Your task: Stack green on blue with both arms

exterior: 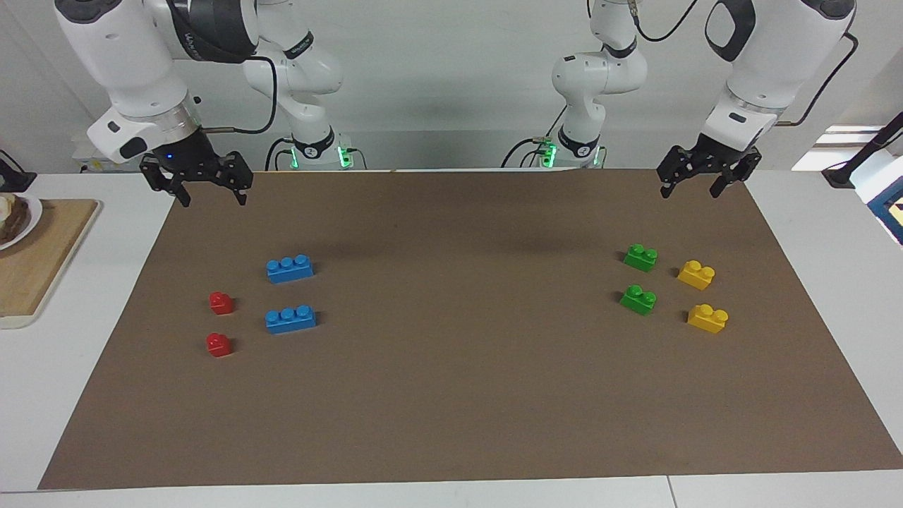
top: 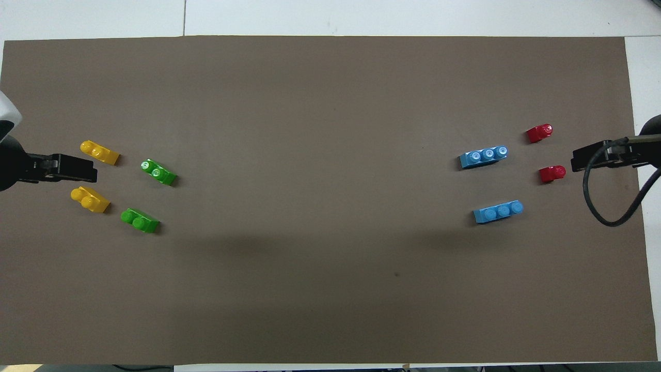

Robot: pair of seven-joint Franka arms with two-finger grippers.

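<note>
Two green two-stud bricks (exterior: 640,257) (exterior: 638,299) lie on the brown mat (exterior: 451,409) toward the left arm's end; they also show in the overhead view (top: 140,220) (top: 159,172). Two blue three-stud bricks (exterior: 290,268) (exterior: 291,319) lie toward the right arm's end, also in the overhead view (top: 498,212) (top: 483,156). My left gripper (exterior: 691,189) (top: 88,169) is open and empty, raised over the mat's left end, about midway between front and back. My right gripper (exterior: 213,197) (top: 581,159) is open and empty, raised over the mat's right end, about midway between front and back.
Two yellow two-stud bricks (exterior: 696,274) (exterior: 707,317) lie beside the green ones, closer to the mat's end. Two small red bricks (exterior: 221,303) (exterior: 219,345) lie beside the blue ones. A wooden board (exterior: 35,268) with a plate (exterior: 17,222) sits off the mat at the right arm's end.
</note>
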